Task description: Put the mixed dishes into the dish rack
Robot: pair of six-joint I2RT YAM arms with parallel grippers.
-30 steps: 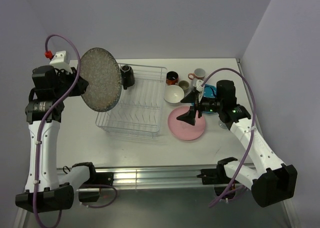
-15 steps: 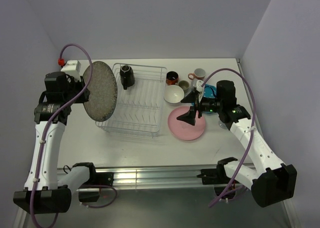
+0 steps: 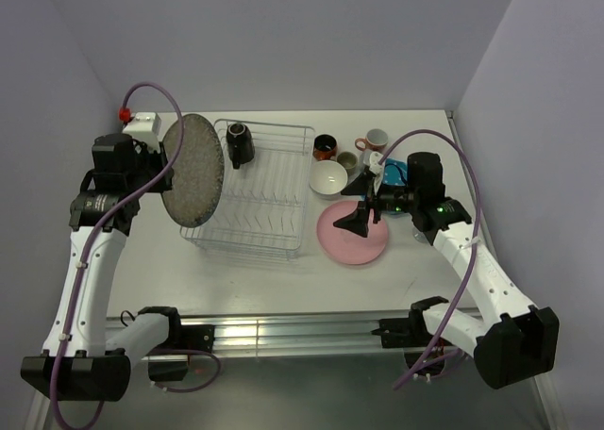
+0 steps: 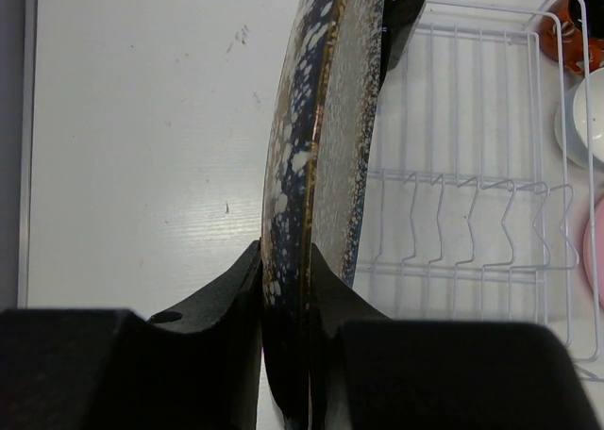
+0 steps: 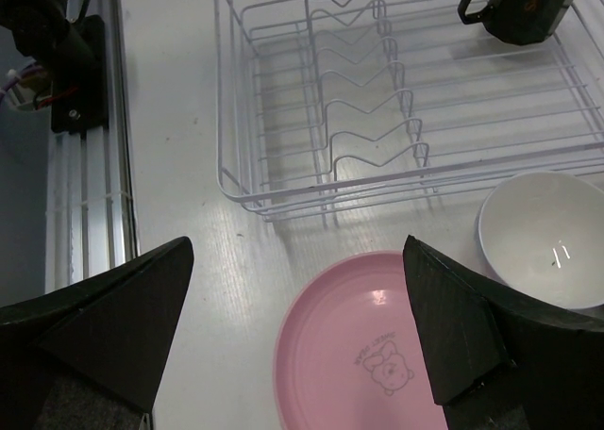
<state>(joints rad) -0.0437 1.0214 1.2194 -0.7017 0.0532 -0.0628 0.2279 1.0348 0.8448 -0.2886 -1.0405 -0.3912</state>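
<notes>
My left gripper (image 3: 162,166) (image 4: 286,270) is shut on the rim of the grey speckled plate (image 3: 193,170) (image 4: 321,128), held on edge above the left end of the wire dish rack (image 3: 255,190) (image 4: 472,194). A black mug (image 3: 240,143) (image 5: 524,6) sits in the rack's far left corner. My right gripper (image 3: 360,218) (image 5: 297,331) is open and empty above the pink plate (image 3: 351,234) (image 5: 368,355), which lies flat right of the rack. The white bowl (image 3: 328,177) (image 5: 547,237) stands beside it.
Behind the bowl stand a dark-red mug (image 3: 326,147), a grey-beige mug (image 3: 347,162) and a pale mug with a pink handle (image 3: 375,140). A teal plate (image 3: 396,173) lies under my right arm. Walls close in the table on the left, back and right.
My left gripper has lowered the speckled plate a little toward the rack, turning it slightly. The right arm has barely moved.
</notes>
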